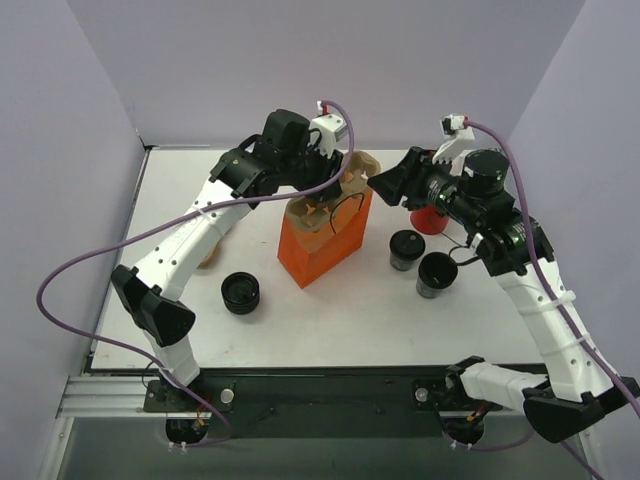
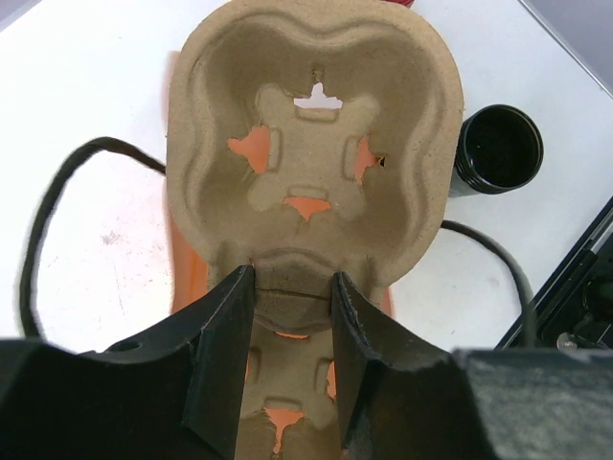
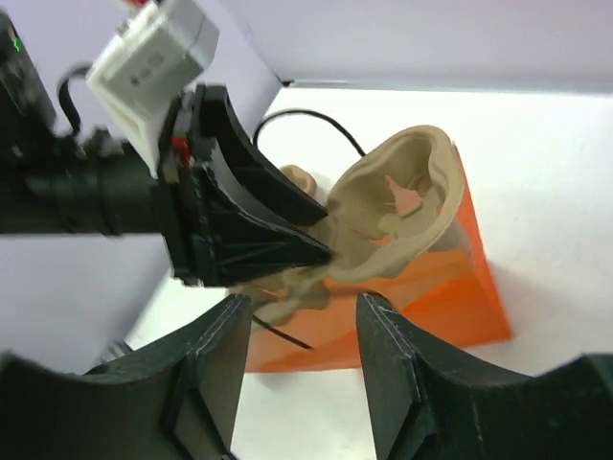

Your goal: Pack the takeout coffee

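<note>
One orange paper bag (image 1: 322, 258) stands upright in the middle of the white bench (image 1: 330, 322). The left fingers (image 2: 222, 355) are closed on the narrow waist of one moulded brown pulp cup carrier (image 2: 316, 115), holding it tilted at the bag's mouth. The right fingers (image 3: 393, 374) stand partly apart with nothing between them, just beside the carrier. Two small dark grey-black disposable cups (image 1: 405, 250) sit close together on the bench right of the bag, outside it, the second cup (image 1: 437, 274) nearer the arm bases. One red cup (image 1: 430, 220) is partly hidden behind the right arm. One low ribbed black round stack (image 1: 241, 292) lies left of the bag.
</note>
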### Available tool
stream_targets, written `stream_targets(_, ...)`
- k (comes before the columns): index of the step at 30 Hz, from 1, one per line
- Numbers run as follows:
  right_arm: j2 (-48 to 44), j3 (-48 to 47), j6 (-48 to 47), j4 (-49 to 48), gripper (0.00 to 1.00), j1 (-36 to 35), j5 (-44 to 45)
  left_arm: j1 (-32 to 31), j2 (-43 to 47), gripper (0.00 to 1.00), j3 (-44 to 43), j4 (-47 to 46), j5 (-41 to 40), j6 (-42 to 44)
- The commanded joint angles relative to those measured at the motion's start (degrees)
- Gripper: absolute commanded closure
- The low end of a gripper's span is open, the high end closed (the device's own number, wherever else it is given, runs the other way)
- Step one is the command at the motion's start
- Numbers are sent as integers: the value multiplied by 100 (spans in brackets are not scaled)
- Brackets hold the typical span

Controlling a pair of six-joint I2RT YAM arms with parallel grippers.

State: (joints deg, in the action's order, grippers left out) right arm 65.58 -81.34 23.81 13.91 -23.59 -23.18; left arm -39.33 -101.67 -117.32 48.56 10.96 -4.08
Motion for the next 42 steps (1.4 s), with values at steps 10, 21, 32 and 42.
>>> stream_targets(10,-72,-39,3165,955,48,-1270,3002,-31,411,82,236,-83,11,-146)
stream_targets(21,613,-514,3402,1052,48,-1323,3381,-31,332,82,183,-4,-208,-172)
stream_targets(32,824,-558,3586,999,55,-1297,3408,-31,200,82,121,66,-261,-208)
stream_targets(42,834,-488,3446,912,88,-1288,3311,-31,24,82,-265,435,-788,-453)
